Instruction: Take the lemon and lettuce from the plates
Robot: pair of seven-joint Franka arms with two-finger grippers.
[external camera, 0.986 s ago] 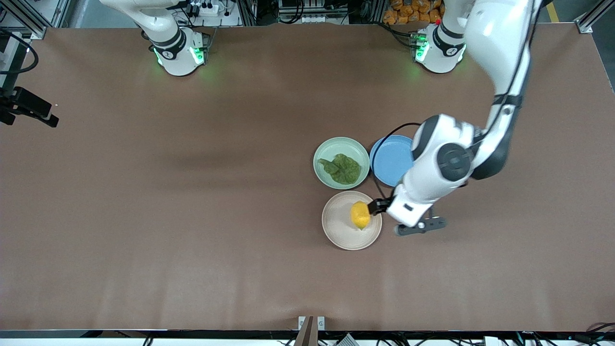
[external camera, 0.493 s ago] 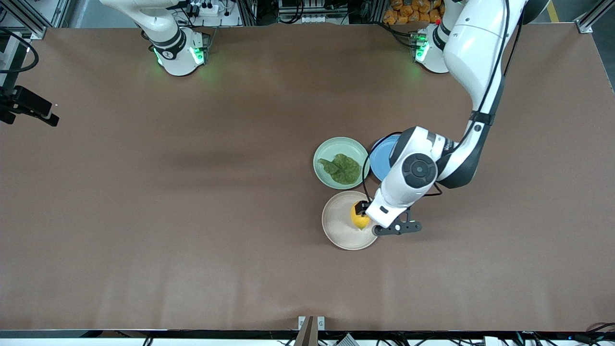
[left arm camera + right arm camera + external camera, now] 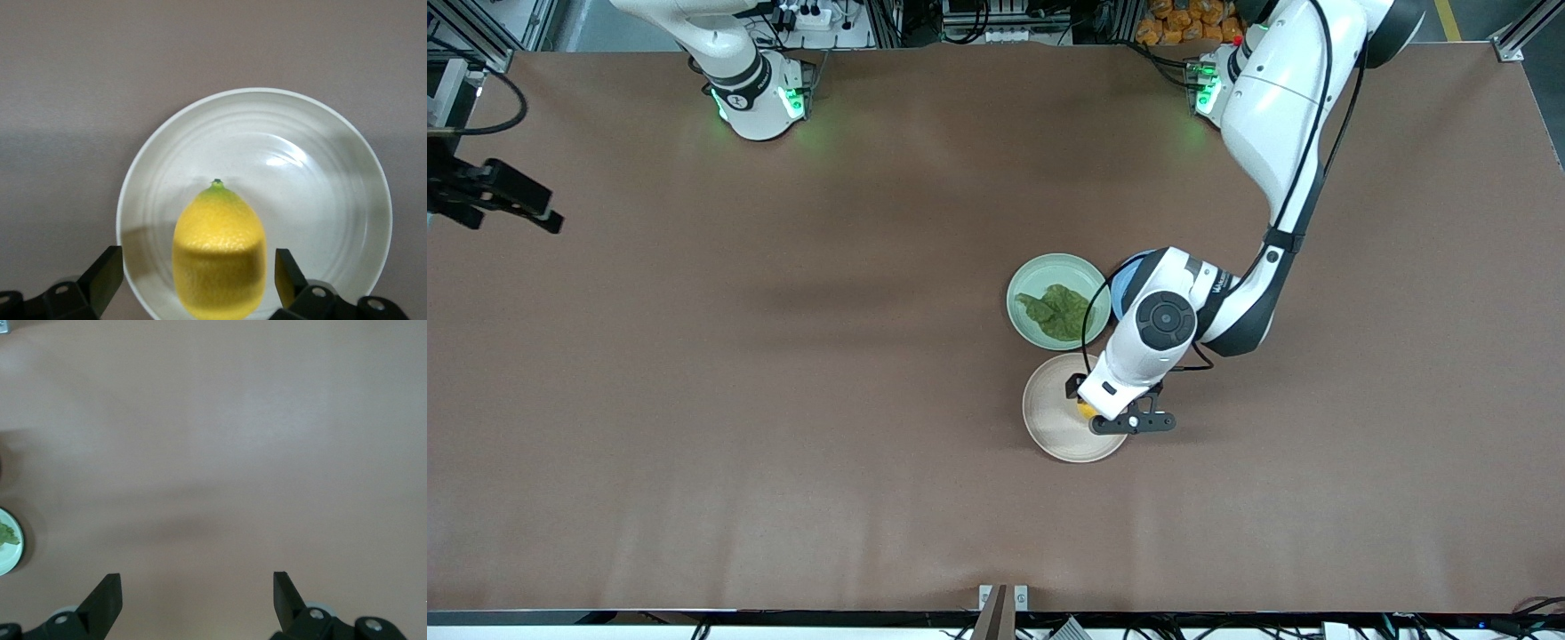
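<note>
The yellow lemon (image 3: 219,247) lies on the beige plate (image 3: 320,200), its green tip pointing away from the wrist. My left gripper (image 3: 197,267) is open, with one finger on each side of the lemon and a gap on both sides. In the front view the left gripper (image 3: 1083,402) covers most of the lemon (image 3: 1086,412) on the beige plate (image 3: 1049,427). The dark green lettuce (image 3: 1060,311) lies on the mint plate (image 3: 1040,276), farther from the camera. My right gripper (image 3: 197,583) is open and empty over bare table.
A blue plate (image 3: 1129,276) beside the mint plate is mostly hidden under the left arm. The mint plate's edge (image 3: 15,555) shows in the right wrist view. A dark part of the right arm (image 3: 507,200) sits at the table's end.
My left gripper moved down over the beige plate and now straddles the lemon. The dark right arm part at the table's end shifted slightly.
</note>
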